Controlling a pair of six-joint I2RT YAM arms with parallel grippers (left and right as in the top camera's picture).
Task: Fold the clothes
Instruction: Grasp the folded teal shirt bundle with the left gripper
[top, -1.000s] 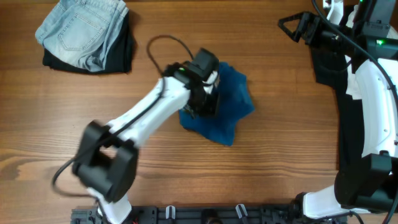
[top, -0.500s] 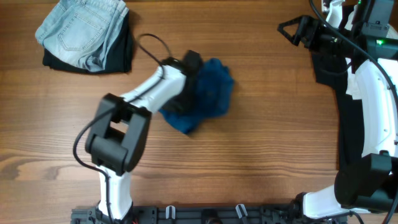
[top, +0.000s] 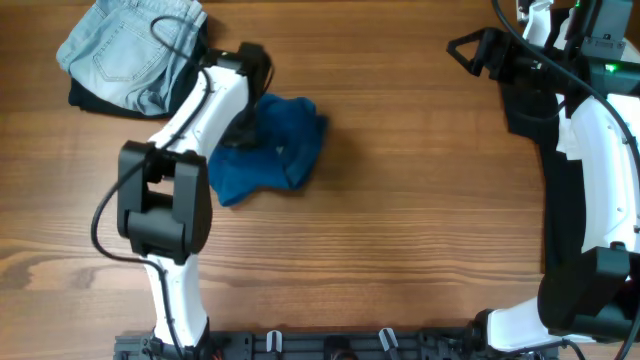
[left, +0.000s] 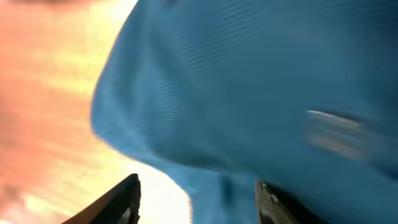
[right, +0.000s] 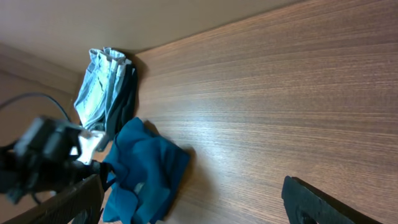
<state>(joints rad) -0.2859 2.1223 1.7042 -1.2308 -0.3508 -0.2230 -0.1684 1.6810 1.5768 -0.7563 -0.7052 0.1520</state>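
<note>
Wooden table (top: 420, 250), from overhead, holds the blue shirt (top: 280, 150) bunched near ten o'clock beside jeans (top: 130, 45); the left wrist shows the left claw (left: 196, 193) part open close to it; the right wrist shows the right claw (right: 193, 205) spread wide.

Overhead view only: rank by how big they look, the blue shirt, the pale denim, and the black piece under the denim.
1. Pale denim and blue shirt: about alike; the denim is cut by the frame edge, the left arm covers part of the shirt.
2. Black piece: smallest showing, mostly hidden under the denim.
</note>
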